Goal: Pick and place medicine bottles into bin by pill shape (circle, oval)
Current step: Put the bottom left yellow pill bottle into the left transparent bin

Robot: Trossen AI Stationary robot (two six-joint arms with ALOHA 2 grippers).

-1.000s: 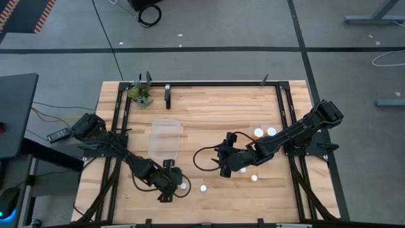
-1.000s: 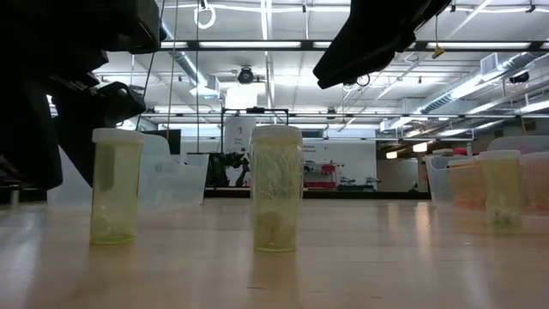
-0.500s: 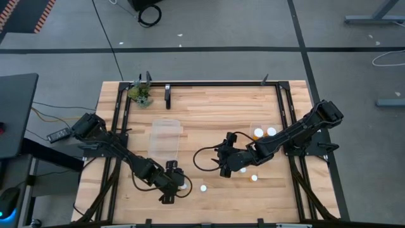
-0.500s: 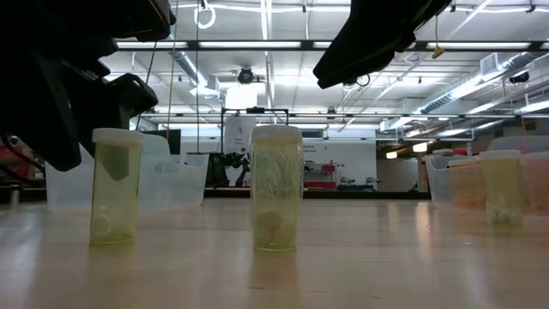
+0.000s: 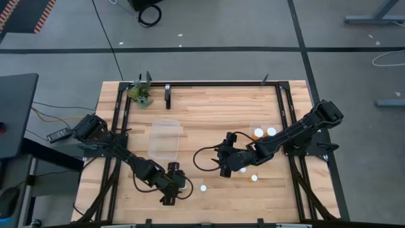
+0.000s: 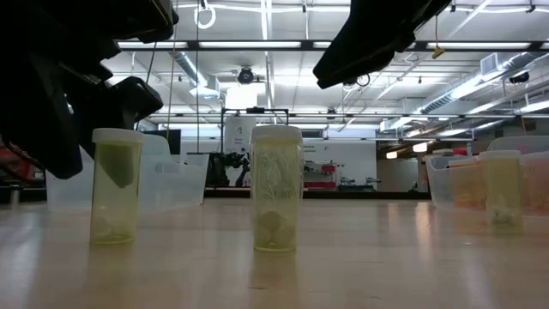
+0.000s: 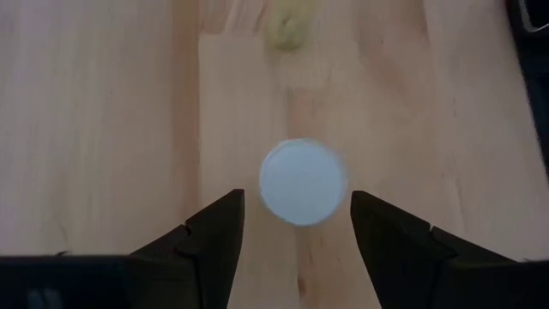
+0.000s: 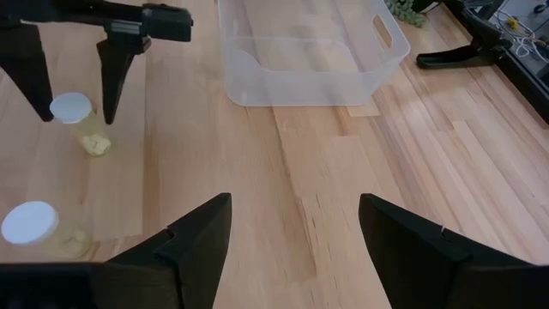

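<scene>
A small bottle with a white cap (image 7: pixel 303 182) stands upright on the wood table near its front edge; in the low view it is the left bottle (image 6: pixel 116 184). My left gripper (image 7: pixel 296 199) is open and points down over it, one finger on each side of the cap, not touching; it also shows in the right wrist view (image 8: pixel 70 116). A second bottle (image 6: pixel 276 189) stands just to its right, white cap up (image 5: pixel 204 187). My right gripper (image 5: pixel 223 166) is open and empty above the table's middle. More bottles (image 5: pixel 254 178) stand at the right.
A clear plastic bin (image 5: pixel 166 139) stands behind the left gripper, also in the right wrist view (image 8: pixel 309 51). A second clear bin at the right holds two bottles (image 5: pixel 258 133). A small green plant (image 5: pixel 140 94) sits at the far left corner. Black frame rails run along the table's sides.
My left gripper has gone a little toward the table's right edge, so that its open fingers now stand on either side of the left bottle's cap. The bottle has stayed upright in its place.
</scene>
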